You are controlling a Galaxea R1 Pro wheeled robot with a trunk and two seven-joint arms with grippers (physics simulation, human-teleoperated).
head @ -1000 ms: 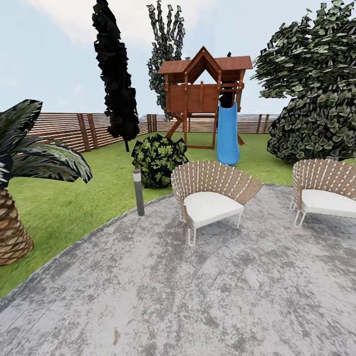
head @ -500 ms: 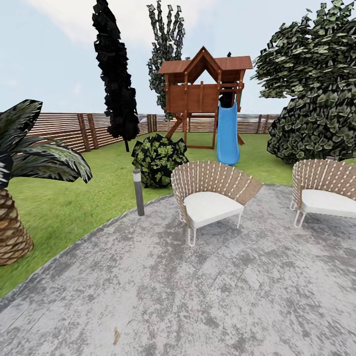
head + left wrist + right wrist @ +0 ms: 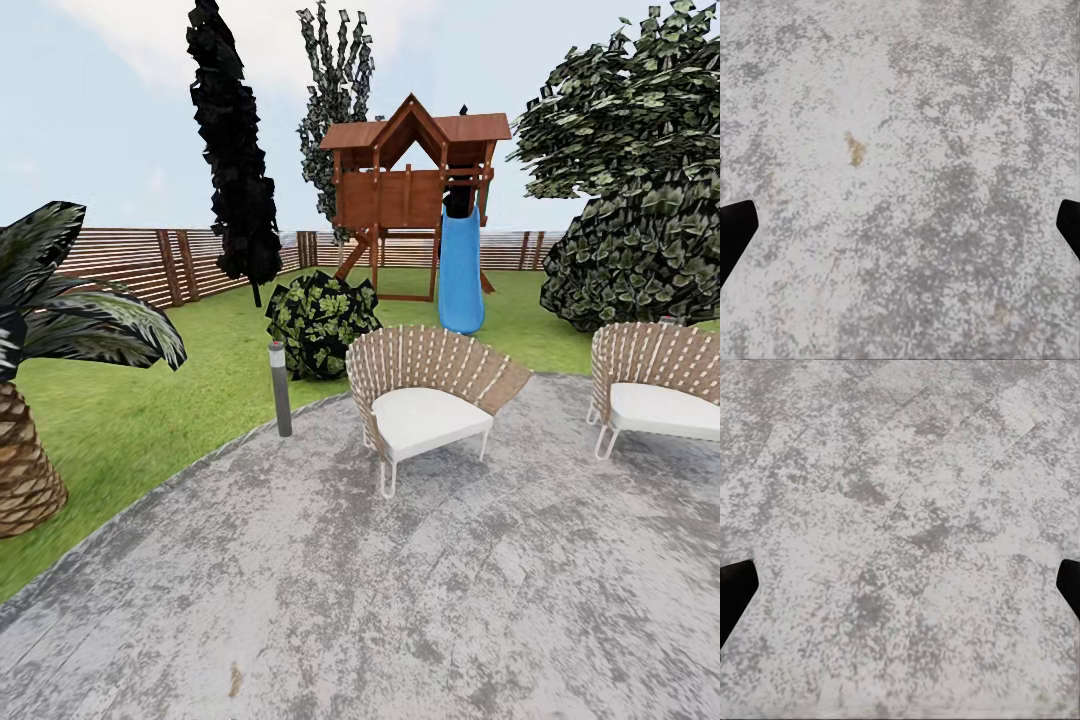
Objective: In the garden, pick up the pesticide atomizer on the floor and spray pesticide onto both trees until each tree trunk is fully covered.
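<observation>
A back garden, by every sign: green lawn ringed by a slatted wooden fence, with a wooden playhouse and blue slide near it. In front of the playhouse, a grey paved patio with two wicker chairs.

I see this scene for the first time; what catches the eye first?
A wooden playhouse with a blue slide stands on the lawn at the back, before the slatted fence. Nearer, two wicker chairs sit on the grey paved patio, with a scaly palm at left.
</observation>
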